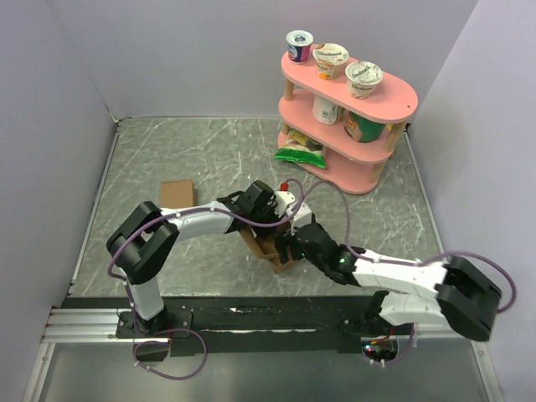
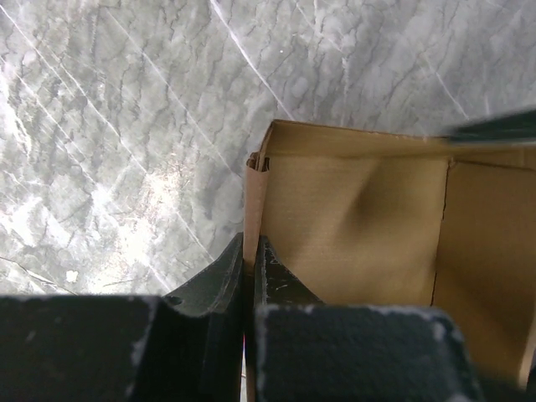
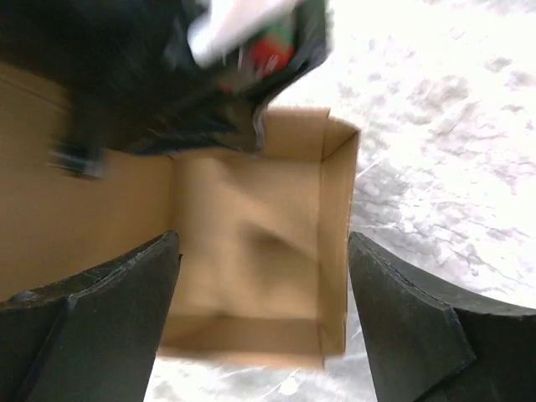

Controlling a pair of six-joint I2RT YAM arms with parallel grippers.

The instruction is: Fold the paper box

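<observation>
Two jaw sets meet at the open-topped brown cardboard paper box [image 1: 266,249], which sits on the grey marbled table [image 1: 167,151] just toward 6 o'clock of centre. My left gripper [image 2: 249,247] pinches one box wall between pressed fingers. My right gripper [image 3: 264,243] stands spread wide, straddling the box's open corner.

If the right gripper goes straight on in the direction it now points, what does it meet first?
Most likely the inner cardboard panel of the paper box, which lies straight ahead of the open right gripper. How far off it is remains unclear.
</observation>
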